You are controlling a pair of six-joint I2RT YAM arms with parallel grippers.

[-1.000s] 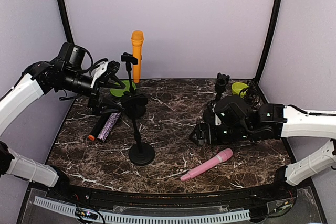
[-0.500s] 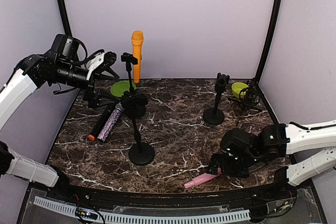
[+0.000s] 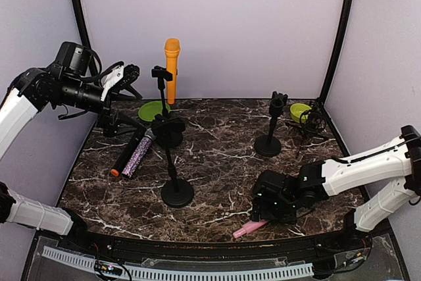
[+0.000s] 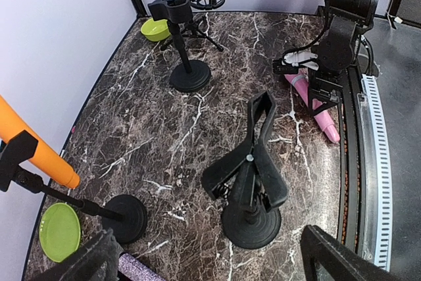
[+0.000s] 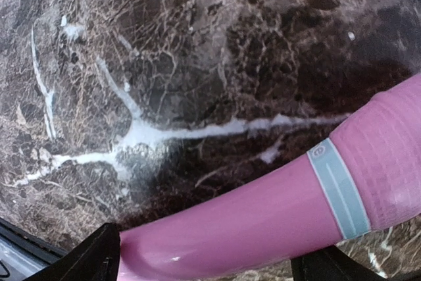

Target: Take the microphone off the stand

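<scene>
The orange microphone (image 3: 172,64) stands upright in the black clip of a thin stand (image 3: 161,74) at the back; in the left wrist view it (image 4: 39,156) is at the left edge. My left gripper (image 3: 125,74) is open and empty, raised to the left of it and apart from it; its fingertips (image 4: 85,264) show far apart. My right gripper (image 3: 266,212) is low at the table's front, open, its fingers (image 5: 92,258) straddling a pink microphone (image 5: 276,208) that lies on the table (image 3: 250,228).
An empty clamp stand (image 3: 177,192) stands front centre, another stand (image 3: 268,144) at right. A purple glitter microphone (image 3: 138,156) and a black one (image 3: 122,159) lie at left. A green plate (image 3: 153,110), a green bowl (image 3: 300,111) and a shock mount (image 3: 314,123) sit at the back.
My right gripper swung from mid-right down to the front, over the pink microphone, which shifted slightly toward the front edge. My left gripper rose and drew back left.
</scene>
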